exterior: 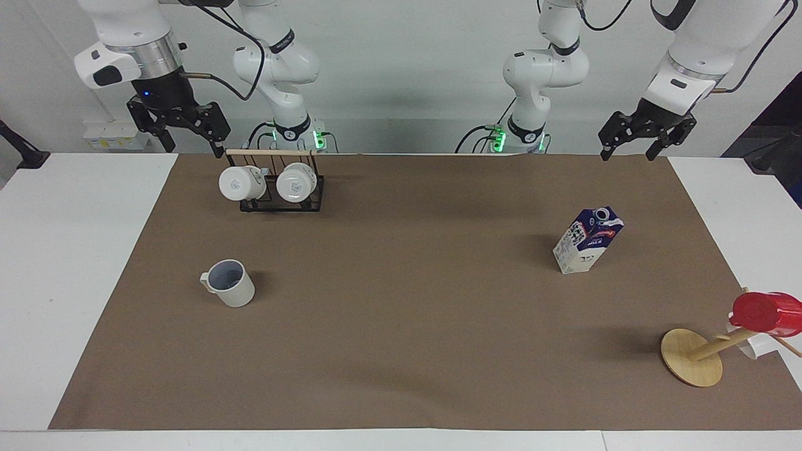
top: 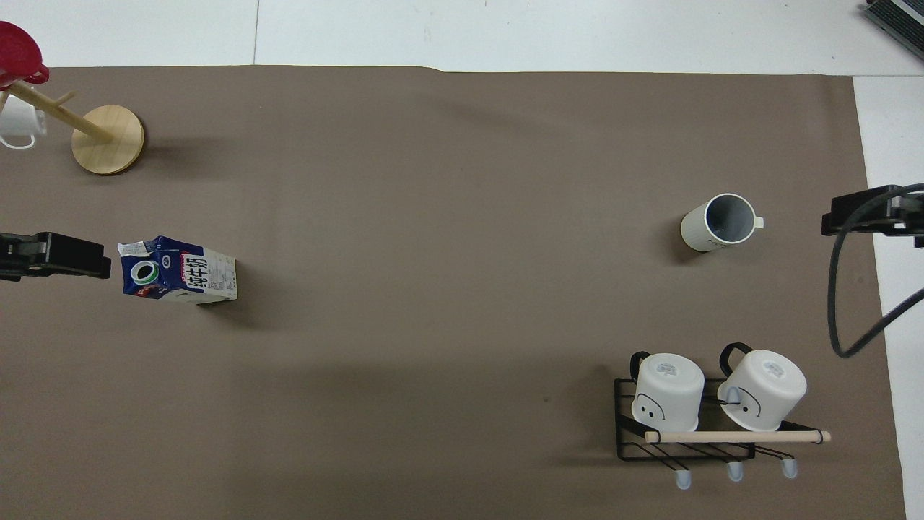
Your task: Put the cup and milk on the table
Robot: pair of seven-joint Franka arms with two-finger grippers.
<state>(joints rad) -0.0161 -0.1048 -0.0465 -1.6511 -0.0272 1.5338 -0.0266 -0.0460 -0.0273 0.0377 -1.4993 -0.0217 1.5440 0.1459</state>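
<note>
Found the cup (exterior: 229, 284) upright on the brown mat (exterior: 401, 351) of the desk (exterior: 56, 282). Placed it toward the right arm's end, roughly midway between the robots' edge and the edge away from them, mouth up, small handle turned toward the right arm's end. Noted bare mat all around it, with nothing touching.

Found the milk (exterior: 588, 241) standing on its base toward the left arm's end, cap on top, likewise ringed by bare mat and well apart from the cup. Saw a wide open stretch of mat between the two, running the full depth of the desk.

Spotted a black wire rack (exterior: 282, 202) close to the robots' edge near the right arm's corner, carrying two white mugs (exterior: 266, 183) on their sides under a wooden bar. Spotted a wooden stand (exterior: 692, 357) near the left arm's corner away from the robots, its round base on the mat and a red cup (exterior: 765, 312) on its peg, out past the mat's edge.

Saw the right fingers (exterior: 216, 133) raised high toward the right arm's end of the desk, about midway in depth, spread apart and grasping nothing. Saw the left fingers (exterior: 608, 143) raised high toward the left arm's end, about midway in depth, also released and empty, well clear of the milk.
</note>
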